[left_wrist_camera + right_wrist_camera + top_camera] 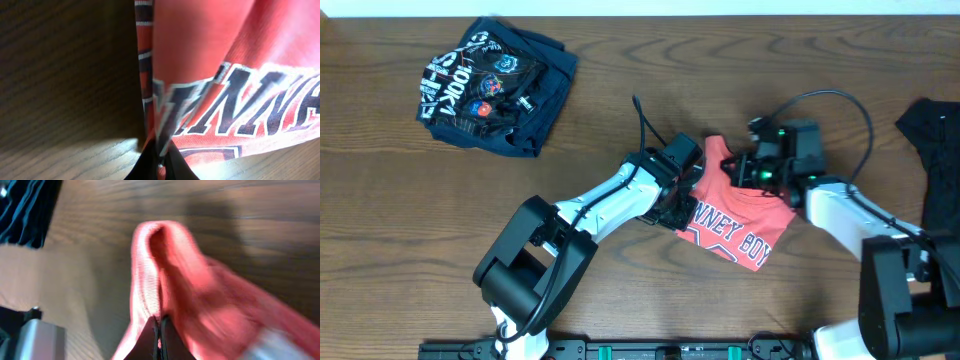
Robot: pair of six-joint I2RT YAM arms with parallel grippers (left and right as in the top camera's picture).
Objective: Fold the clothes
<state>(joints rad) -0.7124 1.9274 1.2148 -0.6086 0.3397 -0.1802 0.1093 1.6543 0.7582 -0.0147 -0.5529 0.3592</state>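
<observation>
We judge the folding well along. The coral-red T-shirt (740,225) lies bunched mid-worktop (620,60). Our left gripper (160,159) is clamped on its left edge and our right gripper (160,329) pinches its upper fold, both arms reaching in low. Far left of the shirt the navy printed garment (492,85) lies folded, and to its right the black garment (932,135) is unfolded.

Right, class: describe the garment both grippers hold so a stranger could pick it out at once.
On the wooden table, find where the two arms meet near the middle. The left gripper and right gripper each pinch the T-shirt there. It alone is coral-red with white-and-navy block lettering; the navy garment lies far left, the black garment at the right edge.
</observation>
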